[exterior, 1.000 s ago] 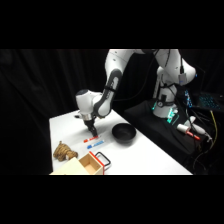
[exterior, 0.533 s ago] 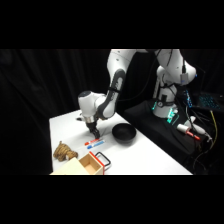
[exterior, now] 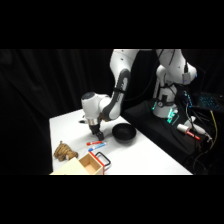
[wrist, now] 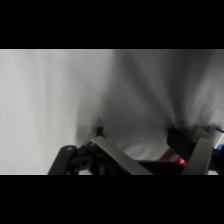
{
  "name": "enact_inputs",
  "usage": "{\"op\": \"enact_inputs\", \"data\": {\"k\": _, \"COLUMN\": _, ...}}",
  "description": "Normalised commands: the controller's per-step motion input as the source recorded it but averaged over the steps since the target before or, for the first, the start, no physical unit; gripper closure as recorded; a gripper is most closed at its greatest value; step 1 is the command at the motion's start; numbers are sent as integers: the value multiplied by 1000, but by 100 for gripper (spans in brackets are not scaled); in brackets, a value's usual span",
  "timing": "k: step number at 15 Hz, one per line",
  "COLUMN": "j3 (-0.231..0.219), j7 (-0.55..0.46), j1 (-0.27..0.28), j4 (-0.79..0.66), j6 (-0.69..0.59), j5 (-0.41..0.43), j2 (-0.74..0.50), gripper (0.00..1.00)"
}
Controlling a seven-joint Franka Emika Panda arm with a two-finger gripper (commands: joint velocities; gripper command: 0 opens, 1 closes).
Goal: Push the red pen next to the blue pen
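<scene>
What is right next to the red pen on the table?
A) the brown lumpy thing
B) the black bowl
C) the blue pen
C: in the side view the red pen and the blue pen lie close together, side by side, while the black bowl sits off to one side and the brown lumpy thing to the other.

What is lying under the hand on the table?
Just below the hand lie the red pen and, right beside it, the blue pen, on the white table. The hand's own tips hide whether it touches the red pen.
</scene>
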Motion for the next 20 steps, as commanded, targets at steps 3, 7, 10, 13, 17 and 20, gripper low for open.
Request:
{"op": "enact_inputs", "data": {"k": 3, "j3": -31, "j7": 175, "j1": 111, "j4": -321, "j6": 104, "j5": -122, "j2": -227, "gripper": 0}}
{"op": "enact_inputs", "data": {"k": 7, "j3": -154, "j7": 231, "j1": 155, "j4": -327, "j6": -24, "j5": -200, "j2": -393, "gripper": 0}}
{"op": "enact_inputs", "data": {"k": 10, "j3": -153, "j7": 201, "j1": 111, "j4": -333, "j6": -247, "j5": -191, "j2": -617, "gripper": 0}}
{"op": "enact_inputs", "data": {"k": 13, "j3": -88, "j7": 153, "j1": 43, "j4": -262, "j6": -396, "j5": -160, "j2": -667, "gripper": 0}}
{"op": "enact_inputs", "data": {"k": 17, "j3": -23, "j7": 161, "j1": -17, "j4": -157, "j6": -396, "j5": -112, "j2": -577, "gripper": 0}}
{"op": "enact_inputs", "data": {"k": 20, "j3": 10, "j7": 154, "j1": -46, "j4": -66, "j6": -375, "j5": -69, "j2": -439, "gripper": 0}}
